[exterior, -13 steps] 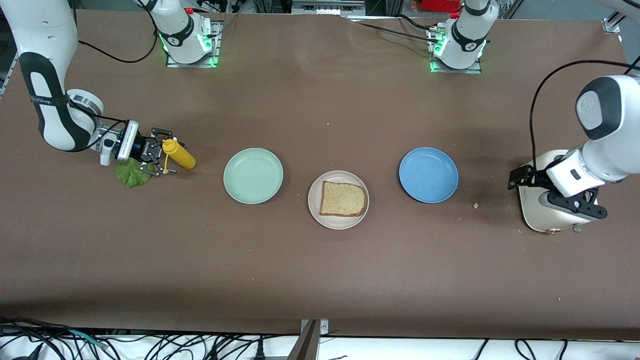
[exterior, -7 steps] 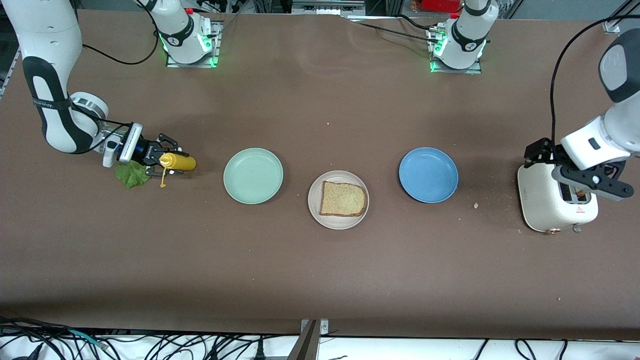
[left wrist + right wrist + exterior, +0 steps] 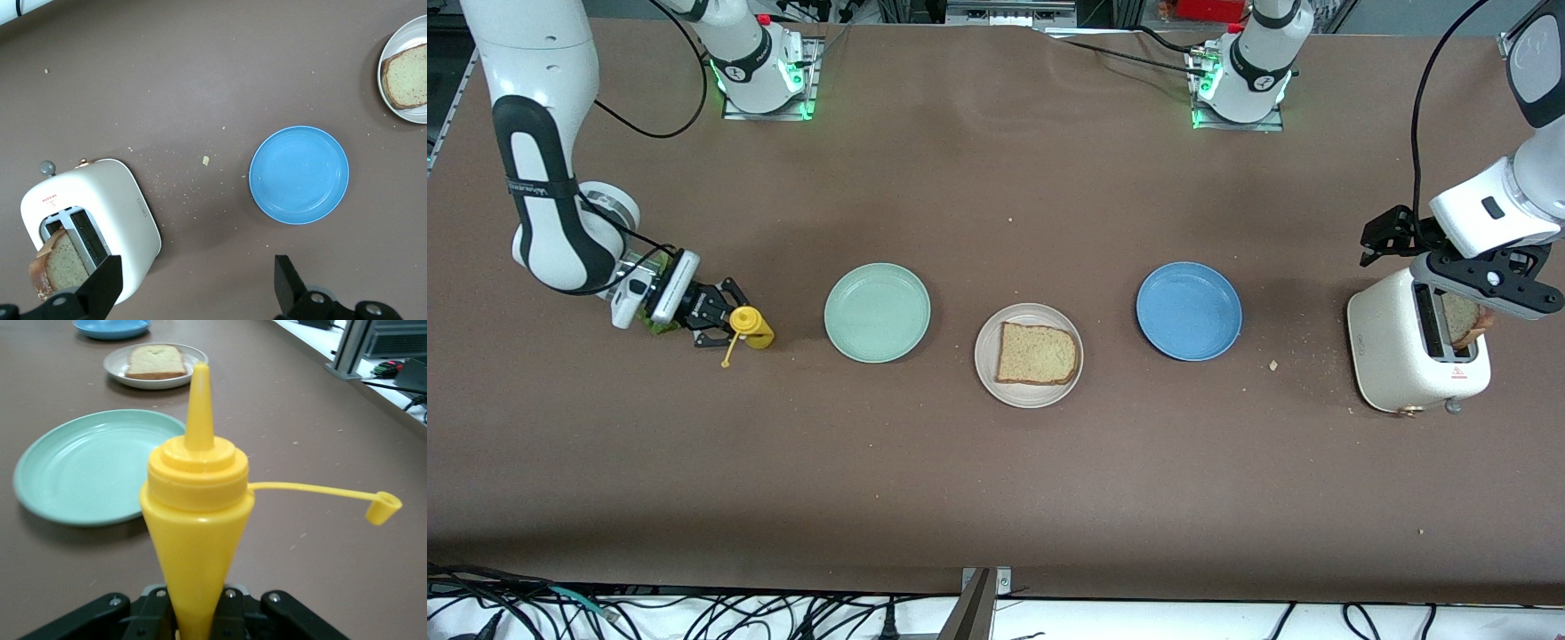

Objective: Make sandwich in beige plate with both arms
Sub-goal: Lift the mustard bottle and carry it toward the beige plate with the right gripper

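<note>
Bread (image 3: 1037,354) sits alone on the beige plate (image 3: 989,373) at the middle of the table, one brown slice with a darker crust, and the same plate and slice show in the right wrist view (image 3: 155,361) and at the edge of the left wrist view (image 3: 405,77). Flanking it are a mint-green plate (image 3: 877,312) toward the right arm's end and a blue plate (image 3: 1189,310) toward the left arm's end, both a touch farther from the front camera than the beige one.

At the left arm's end stands a white toaster (image 3: 1392,356). The left gripper (image 3: 1469,286) hangs high over its slots with its fingers open and empty, a second slice of bread (image 3: 1463,318) partly risen out of a slot; the left wrist view shows that slice (image 3: 57,270) beyond one finger (image 3: 100,287) with the toaster (image 3: 127,213) below. Crumbs lie scattered on the brown table (image 3: 996,480) between toaster and blue plate.

At the right arm's end, the right gripper (image 3: 713,316) is low over the table and clenched around a yellow squeeze bottle (image 3: 751,325), whose opened cap dangles on its strap. From the right wrist the bottle (image 3: 197,520) points its nozzle toward the mint-green plate (image 3: 87,477). A bit of green lettuce (image 3: 660,325) peeks out beneath the right wrist.
</note>
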`<state>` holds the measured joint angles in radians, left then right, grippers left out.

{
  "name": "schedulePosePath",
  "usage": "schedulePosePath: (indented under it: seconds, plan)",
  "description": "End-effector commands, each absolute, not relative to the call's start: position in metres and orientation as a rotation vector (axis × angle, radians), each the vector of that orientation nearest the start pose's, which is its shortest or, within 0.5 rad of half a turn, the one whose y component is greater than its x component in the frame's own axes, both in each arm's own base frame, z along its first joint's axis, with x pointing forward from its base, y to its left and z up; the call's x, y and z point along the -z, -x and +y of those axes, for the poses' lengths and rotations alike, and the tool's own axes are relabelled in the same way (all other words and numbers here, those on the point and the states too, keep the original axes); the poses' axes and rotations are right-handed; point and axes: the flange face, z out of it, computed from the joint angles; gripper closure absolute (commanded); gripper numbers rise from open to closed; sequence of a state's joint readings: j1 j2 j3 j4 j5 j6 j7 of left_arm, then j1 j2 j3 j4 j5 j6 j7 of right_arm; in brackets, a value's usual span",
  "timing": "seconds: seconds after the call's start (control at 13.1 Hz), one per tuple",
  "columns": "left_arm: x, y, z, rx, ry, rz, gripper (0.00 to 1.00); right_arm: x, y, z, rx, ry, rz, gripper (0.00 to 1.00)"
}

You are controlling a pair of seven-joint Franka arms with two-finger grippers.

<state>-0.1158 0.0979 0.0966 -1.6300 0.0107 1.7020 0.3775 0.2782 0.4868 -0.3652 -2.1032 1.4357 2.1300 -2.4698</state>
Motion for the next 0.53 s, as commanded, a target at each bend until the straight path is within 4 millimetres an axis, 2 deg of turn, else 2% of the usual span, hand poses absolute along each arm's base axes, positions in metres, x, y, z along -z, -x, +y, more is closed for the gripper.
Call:
schedulePosePath:
  seconds: [0.0,0.23,0.3,0.46]
  plan:
    - [-0.563,-0.585,-0.007,-0.045,3.042,0.608,0.0,-0.226,-0.587,0.025,0.92,2.06,-1.547,0.92]
    - [-0.574,-0.58,0.005,-0.024,3.044,0.584,0.0,-0.274,-0.616,0.081,0.791,2.193,-1.566,0.92]
    - [-0.575,-0.579,0.011,-0.023,3.044,0.576,0.0,-0.287,-0.622,0.099,0.728,2.231,-1.571,0.92]
    - [-0.588,-0.573,0.011,0.009,3.037,0.577,0.0,-0.31,-0.631,0.137,0.624,2.306,-1.602,0.92]
